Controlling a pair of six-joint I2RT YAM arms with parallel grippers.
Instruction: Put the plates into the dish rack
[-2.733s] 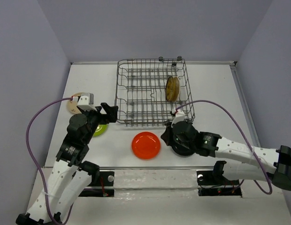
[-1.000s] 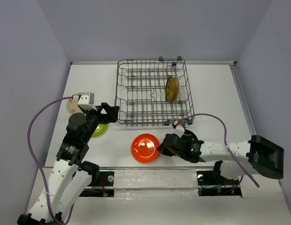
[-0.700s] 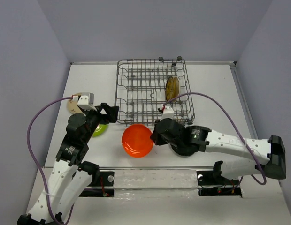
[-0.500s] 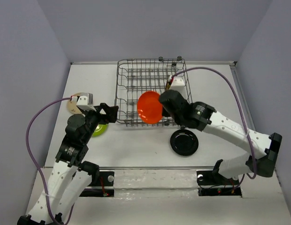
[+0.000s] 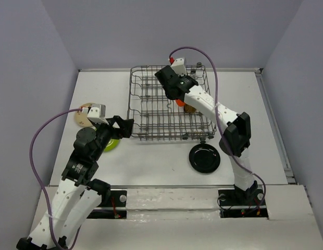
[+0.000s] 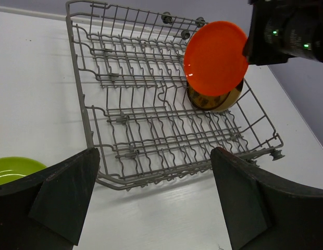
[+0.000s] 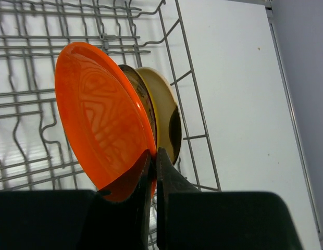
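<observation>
The white desk [image 5: 255, 104] stands between pale violet walls [image 5: 151, 31]. Over the dish rack [image 5: 151, 107] the right gripper [image 7: 152, 156] grasps the orange-red plate [image 7: 99, 120] upright, just beside the brown plate [image 6: 216, 102]. The left gripper [image 6: 153, 198] is released near the rack's front-left corner.

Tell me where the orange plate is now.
Left wrist view: the right gripper holds the orange plate on edge over the dish rack's right side, beside the brown-yellow plate.

no readable text, labels, brands or numbers in any view. glossy orange-red round plate [image 6: 215, 57] and grey metal wire dish rack [image 6: 151, 125]: surfaces checked, no print legible.
</observation>
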